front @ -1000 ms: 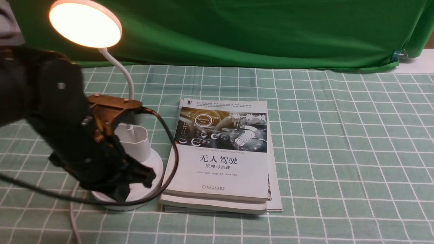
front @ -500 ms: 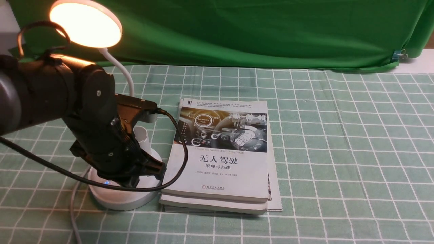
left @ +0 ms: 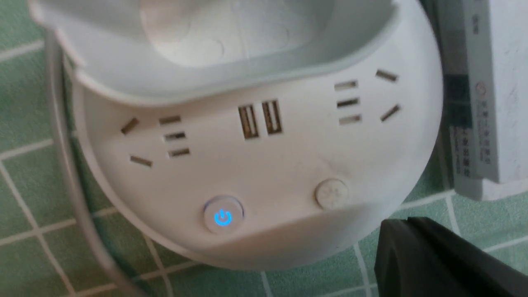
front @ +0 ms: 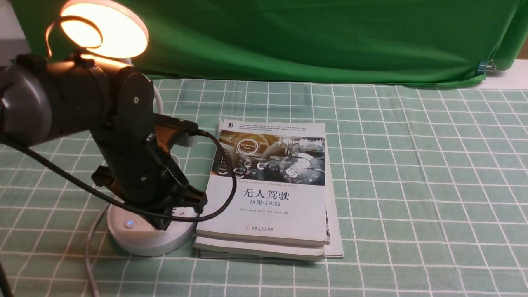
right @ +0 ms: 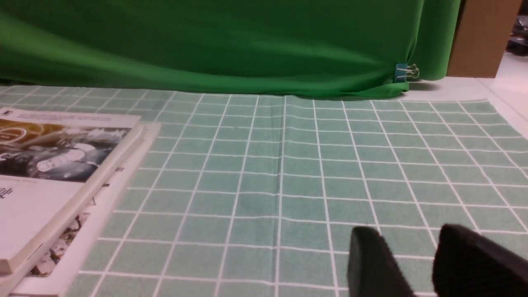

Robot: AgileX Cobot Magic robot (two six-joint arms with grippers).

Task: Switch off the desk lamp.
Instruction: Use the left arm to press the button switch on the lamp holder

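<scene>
The desk lamp's round disc head (front: 105, 29) glows warm at the far left. Its white neck (front: 158, 99) runs down behind my left arm to the round base (front: 144, 241). A lit blue power button (front: 130, 223) sits on the base's near left; in the left wrist view it (left: 223, 217) lies beside a plain round button (left: 332, 193), with sockets, USB ports and the cup holder (left: 214, 53) behind. My left gripper (front: 181, 214) is shut and empty, just above the base's near right part; its tip (left: 396, 227) hangs off the rim near the plain button. My right gripper (right: 409, 231) is open and empty over the cloth.
A stack of books (front: 272, 185) lies right beside the lamp base. The lamp's white cord (front: 88, 247) trails toward the table's front edge. My arm's black cable (front: 225, 189) loops over the books' left edge. A green backdrop (front: 309, 37) hangs behind.
My left arm has moved right and away from the camera over the lamp base. The blue power button has come out from under it. The lamp stays lit.
</scene>
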